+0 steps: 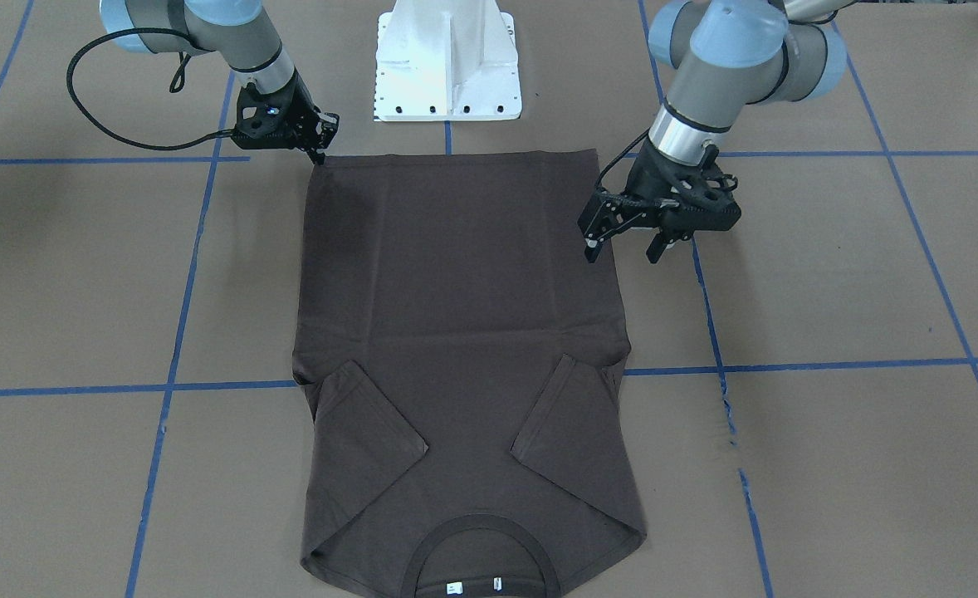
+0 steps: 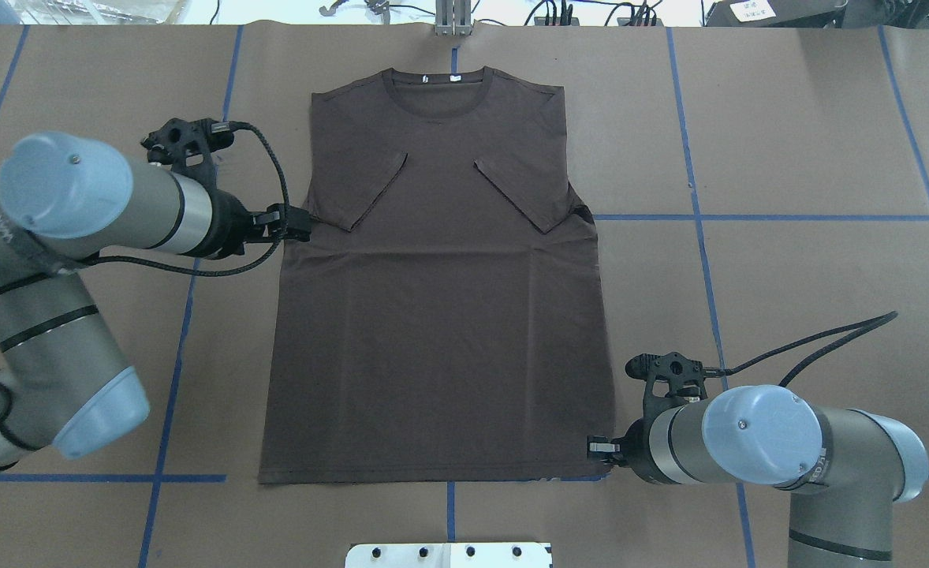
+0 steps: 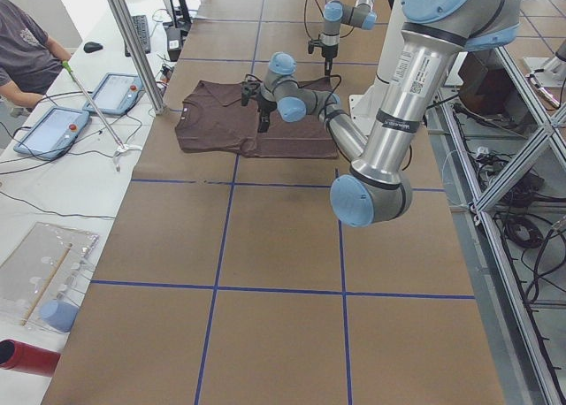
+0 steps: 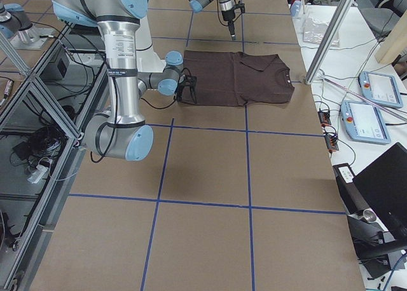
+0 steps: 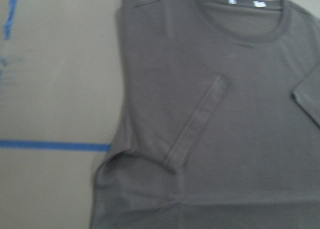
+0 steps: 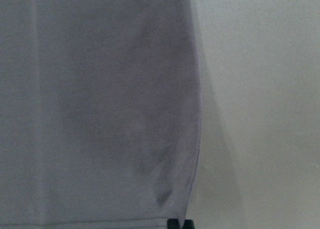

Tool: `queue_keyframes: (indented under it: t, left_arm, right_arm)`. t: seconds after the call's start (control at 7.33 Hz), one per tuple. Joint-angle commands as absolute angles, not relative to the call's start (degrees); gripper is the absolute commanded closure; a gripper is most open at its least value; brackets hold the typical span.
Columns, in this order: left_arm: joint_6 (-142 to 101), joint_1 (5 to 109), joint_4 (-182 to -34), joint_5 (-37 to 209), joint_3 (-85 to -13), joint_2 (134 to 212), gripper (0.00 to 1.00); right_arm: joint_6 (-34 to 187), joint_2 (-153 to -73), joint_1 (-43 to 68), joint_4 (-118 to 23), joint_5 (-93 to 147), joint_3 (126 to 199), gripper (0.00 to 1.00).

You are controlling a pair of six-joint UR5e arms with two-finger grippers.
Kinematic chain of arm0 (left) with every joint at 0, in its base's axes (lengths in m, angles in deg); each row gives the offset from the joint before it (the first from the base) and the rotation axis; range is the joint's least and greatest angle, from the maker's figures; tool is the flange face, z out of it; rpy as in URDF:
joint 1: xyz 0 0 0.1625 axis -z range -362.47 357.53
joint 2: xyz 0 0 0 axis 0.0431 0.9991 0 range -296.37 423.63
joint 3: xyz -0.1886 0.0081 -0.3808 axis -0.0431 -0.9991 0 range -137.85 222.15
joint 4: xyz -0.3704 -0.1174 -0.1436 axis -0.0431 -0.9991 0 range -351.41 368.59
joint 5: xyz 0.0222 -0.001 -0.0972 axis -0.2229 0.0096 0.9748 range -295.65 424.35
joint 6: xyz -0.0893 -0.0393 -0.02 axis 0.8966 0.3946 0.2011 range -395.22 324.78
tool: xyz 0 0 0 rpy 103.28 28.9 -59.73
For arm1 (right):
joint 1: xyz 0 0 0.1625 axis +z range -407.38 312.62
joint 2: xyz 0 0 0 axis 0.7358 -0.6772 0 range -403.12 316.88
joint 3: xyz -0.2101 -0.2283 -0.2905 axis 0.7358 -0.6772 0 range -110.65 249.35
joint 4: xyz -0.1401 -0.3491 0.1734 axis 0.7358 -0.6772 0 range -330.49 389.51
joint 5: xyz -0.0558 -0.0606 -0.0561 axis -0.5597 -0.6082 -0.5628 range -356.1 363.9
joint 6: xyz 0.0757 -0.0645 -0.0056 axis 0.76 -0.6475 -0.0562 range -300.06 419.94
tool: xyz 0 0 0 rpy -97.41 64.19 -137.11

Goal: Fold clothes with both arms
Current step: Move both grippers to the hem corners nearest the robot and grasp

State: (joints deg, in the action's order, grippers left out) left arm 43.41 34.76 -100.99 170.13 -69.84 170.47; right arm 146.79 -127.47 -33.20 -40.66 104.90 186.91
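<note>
The brown-paper bench (image 2: 788,158), crossed with blue tape lines, is carrying everything. The left arm (image 2: 62,237) is reaching in toward one long side of the garment, and the right arm (image 2: 756,434) is bending low toward the hem end.

The dark brown T-shirt (image 2: 441,315) is lying flat and spread out between the two grippers. Both short sleeves (image 1: 373,432) are lying folded inward across its chest. Its hem is lying toward the robot's white base (image 1: 447,66), and its neck is pointing away.

The left gripper (image 1: 622,252) is hanging released, with its fingers spread wide. The shirt's side edge is sitting just beside its inner fingertip. From above, the nearer folded sleeve is lying just beyond that gripper.

The right gripper (image 1: 320,154) is looking clenched, its fingers drawn nearly together. The shirt's hem corner is lying right at its tips. A bit of cloth is being pinched between them.

The ribbed collar (image 1: 481,523) is lying at the end well away from the right gripper. Two small white labels (image 1: 456,588) are showing just inside it.
</note>
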Motion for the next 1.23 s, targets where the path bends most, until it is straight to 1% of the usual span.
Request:
queue_keyframes:
  t: [0.0, 0.27, 0.41, 0.68, 0.96, 1.09]
  left_arm:
    - [54.29, 25.96, -100.92, 167.38, -77.64, 161.21, 0.00]
    - [66.84, 12.80, -100.74, 157.37, -76.68, 159.09, 0.01]
    - [69.34, 7.95, -100.74, 154.38, -75.81, 159.52, 0.02]
    - [69.37, 7.02, -100.92, 154.08, -73.35, 159.61, 0.04]
    - [68.93, 7.02, -100.92, 154.17, -73.34, 159.52, 0.08]
    - [68.84, 7.02, -100.83, 154.35, -73.52, 159.52, 0.12]
  right_arm:
    - [143.53, -127.14, -32.52, -40.54, 104.97, 189.14, 1.00]
    - [143.52, -126.88, -32.00, -40.54, 104.79, 189.76, 1.00]
    - [143.52, -126.88, -31.91, -40.45, 104.79, 190.03, 1.00]
    - [143.52, -126.79, -31.82, -40.45, 104.79, 190.03, 1.00]
    - [143.52, -126.79, -31.82, -40.45, 104.79, 189.85, 1.00]
    - [143.52, -126.79, -31.82, -40.45, 105.06, 189.85, 1.00]
